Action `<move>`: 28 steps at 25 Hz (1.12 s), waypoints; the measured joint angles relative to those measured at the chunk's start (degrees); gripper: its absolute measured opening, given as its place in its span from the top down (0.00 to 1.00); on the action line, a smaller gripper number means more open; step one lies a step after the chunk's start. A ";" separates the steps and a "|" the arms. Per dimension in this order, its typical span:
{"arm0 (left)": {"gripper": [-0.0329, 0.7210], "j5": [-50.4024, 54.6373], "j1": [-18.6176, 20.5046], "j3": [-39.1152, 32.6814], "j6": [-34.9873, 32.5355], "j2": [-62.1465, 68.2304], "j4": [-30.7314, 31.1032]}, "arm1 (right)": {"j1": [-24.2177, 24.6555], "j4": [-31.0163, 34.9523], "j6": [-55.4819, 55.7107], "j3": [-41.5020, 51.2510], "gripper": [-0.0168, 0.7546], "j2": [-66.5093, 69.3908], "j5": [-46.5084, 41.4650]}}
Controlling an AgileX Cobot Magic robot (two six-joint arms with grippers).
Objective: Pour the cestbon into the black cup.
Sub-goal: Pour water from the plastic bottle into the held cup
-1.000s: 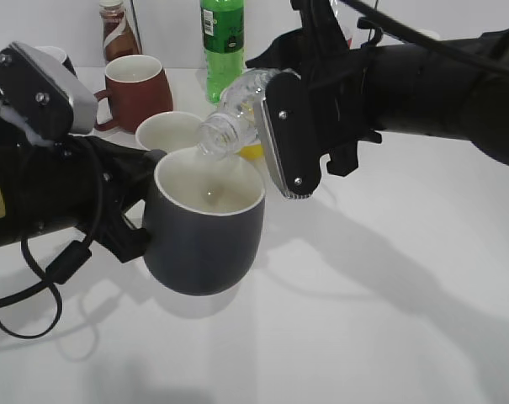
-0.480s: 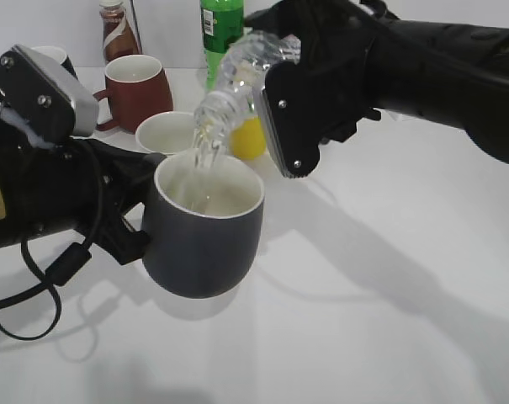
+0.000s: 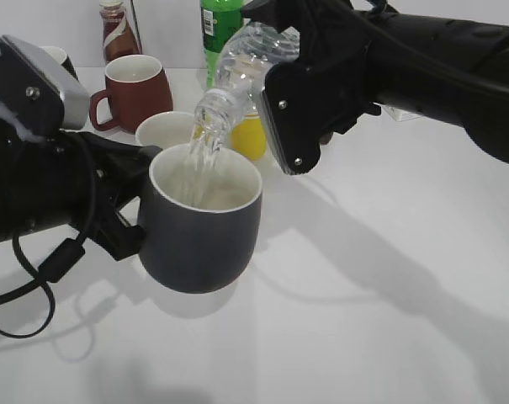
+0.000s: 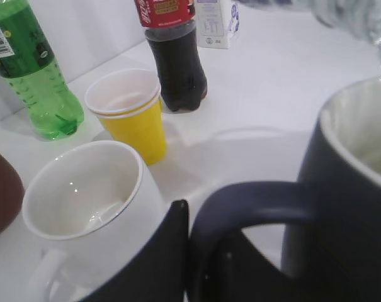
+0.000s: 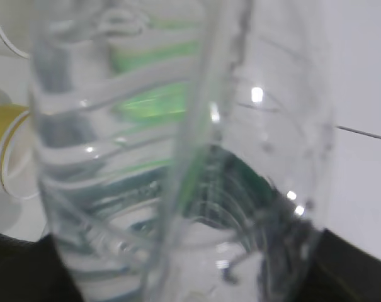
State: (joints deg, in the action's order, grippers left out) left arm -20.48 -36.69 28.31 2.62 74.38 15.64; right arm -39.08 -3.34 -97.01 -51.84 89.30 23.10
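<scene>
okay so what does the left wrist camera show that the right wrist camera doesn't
Only the left wrist view shows the black cup with its handle, a cola bottle and a small white carton.

Only the right wrist view shows the cestbon up close, its ribbed clear body filling the frame.

Both show the yellow paper cup, just an edge of it in the right wrist view, a white mug, a green soda bottle and the white table. The cestbon barely enters the left wrist view, at the top right corner.

Black arms (image 3: pixel 439 63), grey screwed plates (image 3: pixel 31 80), looping black cable (image 3: pixel 35 278).
</scene>
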 joint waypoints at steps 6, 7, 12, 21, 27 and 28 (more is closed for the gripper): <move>0.90 0.00 -0.02 0.00 0.00 0.00 0.02 | 0.00 0.06 2.08 0.00 0.40 0.00 -0.07; 0.90 0.00 -0.02 0.00 0.00 0.00 0.02 | 0.00 0.06 3.39 0.00 0.40 0.00 -0.50; 0.90 0.00 0.03 0.00 -0.10 0.00 0.07 | 0.00 0.06 19.81 -0.06 0.40 0.00 -8.05; 0.90 -3.80 4.21 0.00 -0.15 0.00 -0.63 | 0.07 0.07 79.55 -0.06 0.40 -0.63 -10.08; 0.90 -11.79 14.02 0.00 -0.48 0.07 -3.20 | 4.43 -0.04 101.29 -0.06 0.40 -1.11 -2.88; 0.90 -13.26 16.80 0.00 -0.87 0.31 -4.04 | 5.91 -0.04 101.94 0.11 0.40 -1.12 -2.73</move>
State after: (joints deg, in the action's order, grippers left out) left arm -33.75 -19.89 28.31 1.75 74.69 11.60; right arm -33.17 -3.38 4.93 -51.74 88.18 20.36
